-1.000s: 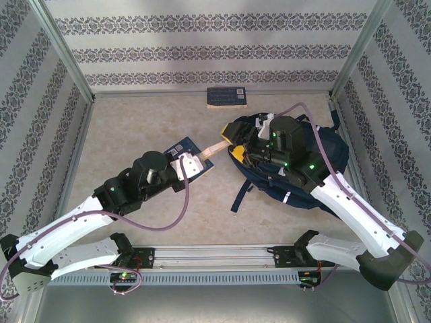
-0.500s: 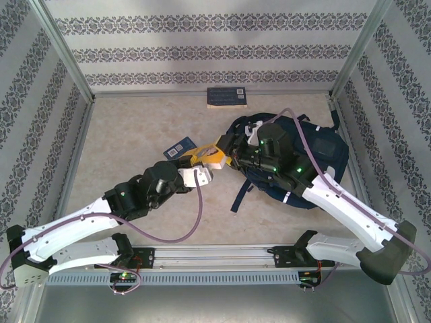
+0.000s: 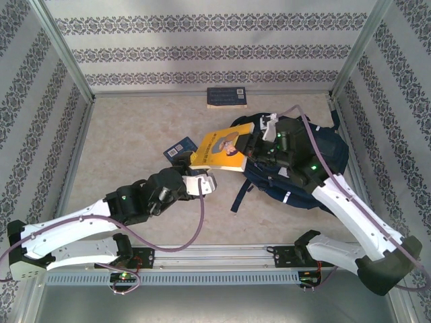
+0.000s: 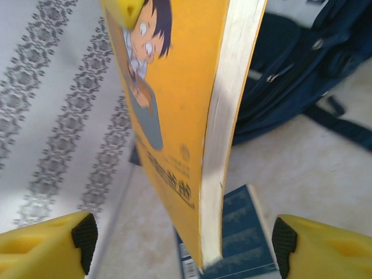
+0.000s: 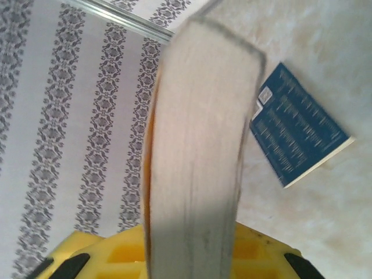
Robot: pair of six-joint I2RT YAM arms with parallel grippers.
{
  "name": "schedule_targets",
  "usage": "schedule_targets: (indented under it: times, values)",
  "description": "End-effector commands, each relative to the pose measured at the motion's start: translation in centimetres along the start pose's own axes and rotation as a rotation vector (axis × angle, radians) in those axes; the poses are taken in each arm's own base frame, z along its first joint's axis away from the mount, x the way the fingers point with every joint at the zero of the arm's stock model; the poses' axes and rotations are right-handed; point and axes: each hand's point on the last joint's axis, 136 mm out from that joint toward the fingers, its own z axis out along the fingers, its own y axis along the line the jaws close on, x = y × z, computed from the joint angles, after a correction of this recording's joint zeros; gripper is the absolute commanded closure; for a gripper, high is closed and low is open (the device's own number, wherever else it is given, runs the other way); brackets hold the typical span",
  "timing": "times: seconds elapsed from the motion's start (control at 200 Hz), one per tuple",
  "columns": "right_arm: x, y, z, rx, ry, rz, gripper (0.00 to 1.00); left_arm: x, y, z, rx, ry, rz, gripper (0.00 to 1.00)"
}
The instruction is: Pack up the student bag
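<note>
Well, patterned walls (image 3: 202,54) enclose tabletop (image 3: 135,121) bearing student bag (image 3: 335,149).

3 bks total: 1 yellow bk (image 3: 222,149), 2 navy bks (image 3: 178,149) (image 3: 226,97); 1 student bag (image 3: 323,151).

From above, the yellow book (image 3: 222,149) hides part of the blue book (image 3: 176,149) and the left edge of the bag (image 3: 330,158). The left wrist view cuts its cover off at the top; the right wrist view blurs its pages. The far book (image 3: 226,97) has print too small to read.
</note>
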Motion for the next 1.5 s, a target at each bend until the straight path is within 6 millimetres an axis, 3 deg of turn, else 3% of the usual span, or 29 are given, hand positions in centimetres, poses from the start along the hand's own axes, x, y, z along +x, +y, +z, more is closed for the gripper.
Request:
schedule_targets:
  times: [0.0, 0.07, 0.205, 0.37, 0.52, 0.694, 0.939, 1.029, 1.144, 1.304, 1.454, 1.494]
  values:
    - [-0.4, 5.4, -4.4, -0.206, -0.027, -0.389, 1.00, -0.4, -0.6, -2.1, 0.167, -0.019, -0.308, 0.13]
    - [-0.2, 5.3, -5.3, -0.256, -0.027, -0.461, 1.00, -0.6, -0.4, -2.5, 0.269, -0.051, -0.510, 0.07]
    - [0.1, 4.8, -6.7, -0.295, -0.050, -0.592, 1.00, -0.7, 2.2, -2.1, 0.408, -0.139, -0.923, 0.02]
    - [1.2, 6.0, -8.0, -0.421, -0.025, -0.657, 1.00, -2.1, 3.1, -0.4, 0.614, -0.259, -1.215, 0.00]
    - [1.8, 7.0, -8.7, -0.488, -0.010, -0.664, 1.00, -4.3, 3.8, -0.1, 0.755, -0.389, -1.310, 0.00]
    - [2.2, 8.4, -9.8, -0.577, -0.032, -0.668, 1.00, -4.7, 4.3, 0.1, 0.809, -0.440, -1.366, 0.00]
    - [2.4, 8.5, -9.7, -0.624, -0.014, -0.597, 1.00, -6.3, 5.9, -2.2, 0.871, -0.599, -1.357, 0.06]
    - [2.0, 7.8, -9.3, -0.589, -0.032, -0.578, 1.00, -6.7, 6.0, -2.9, 0.897, -0.638, -1.350, 0.13]
    - [1.4, 6.9, -8.7, -0.528, -0.051, -0.563, 1.00, -6.2, 5.7, -2.9, 0.871, -0.633, -1.357, 0.35]
    - [0.5, 5.8, -8.3, -0.470, -0.075, -0.534, 1.00, -6.2, 5.7, -3.5, 0.871, -0.655, -1.357, 0.58]
    - [-0.8, 4.4, -7.6, -0.379, -0.114, -0.507, 1.00, -5.6, 5.8, -3.2, 0.826, -0.642, -1.362, 1.00]
    - [-1.3, 3.6, -7.2, -0.325, -0.135, -0.490, 0.83, -5.2, 6.0, -3.1, 0.799, -0.635, -1.370, 1.00]
